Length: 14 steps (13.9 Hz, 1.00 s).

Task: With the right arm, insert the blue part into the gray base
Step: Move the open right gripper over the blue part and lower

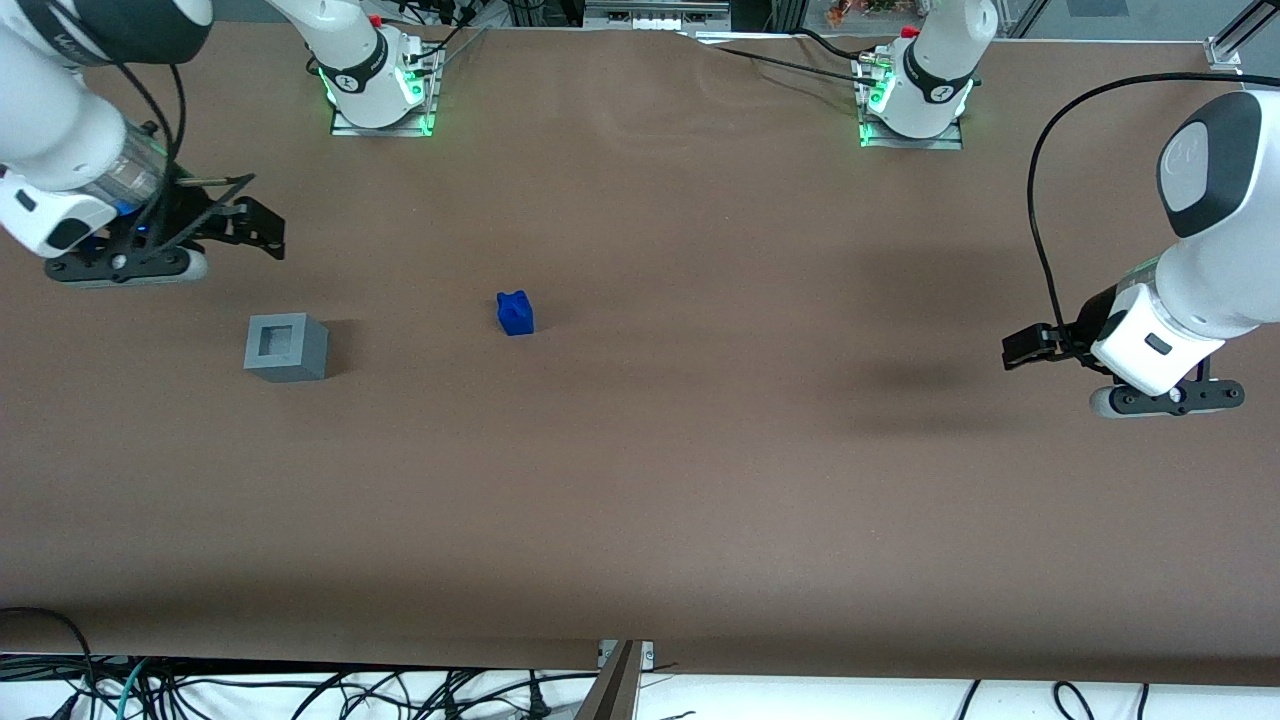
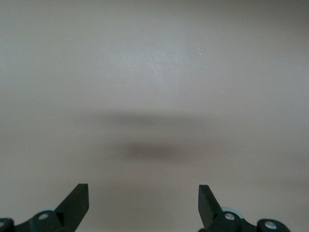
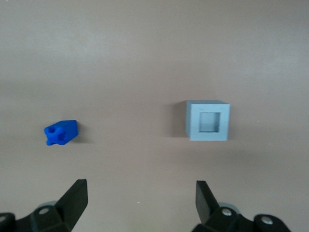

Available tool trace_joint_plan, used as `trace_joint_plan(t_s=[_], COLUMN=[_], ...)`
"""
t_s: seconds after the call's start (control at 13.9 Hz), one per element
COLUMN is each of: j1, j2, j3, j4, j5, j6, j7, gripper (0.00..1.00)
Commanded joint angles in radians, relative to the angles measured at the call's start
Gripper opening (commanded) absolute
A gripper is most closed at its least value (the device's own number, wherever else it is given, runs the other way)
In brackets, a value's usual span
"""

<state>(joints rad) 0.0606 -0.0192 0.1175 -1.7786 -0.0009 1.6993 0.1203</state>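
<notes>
- On the table, a flat matte brown surface, the task's two pieces lie apart from each other
- Blue part: small bright-blue plastic block, glossy, with two little nubs on one end; it rests on the bare table, toward the parked arm's end from the gray base; in the right wrist view the nubbed end faces the camera
- Gray base: light-gray plastic cube, smooth-sided, with a square recess sunk in its top face; the recess holds nothing; seen from above in the right wrist view
- Right arm: white shell, black joint covers, silver ribbed wrist ring with a blue light
- Gripper: black, two fingers, hanging above the table, farther from the front camera than the gray base and touching neither piece; its fingers stand wide apart and hold nothing
</notes>
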Motion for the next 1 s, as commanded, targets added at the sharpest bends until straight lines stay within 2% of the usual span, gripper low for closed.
trace_joint_plan(t_s=[0.0, 0.29, 0.5, 0.57, 0.65, 0.93], j1=[0.063, 0.201, 0.266, 0.297, 0.306, 0.337], j2=[0.013, 0.096, 0.171, 0.182, 0.188, 0.231], j3=[0.021, 0.021, 0.022, 0.021, 0.022, 0.021], j4=[0.011, 0.010, -0.004, -0.027, -0.056, -0.165], j5=[0.012, 0.015, 0.018, 0.016, 0.016, 0.010], j6=[0.008, 0.078, 0.143, 0.178, 0.230, 0.382], j7=[0.144, 0.237, 0.249, 0.307, 0.367, 0.391], gripper=[0.99, 0.99, 0.99, 0.99, 0.99, 0.99])
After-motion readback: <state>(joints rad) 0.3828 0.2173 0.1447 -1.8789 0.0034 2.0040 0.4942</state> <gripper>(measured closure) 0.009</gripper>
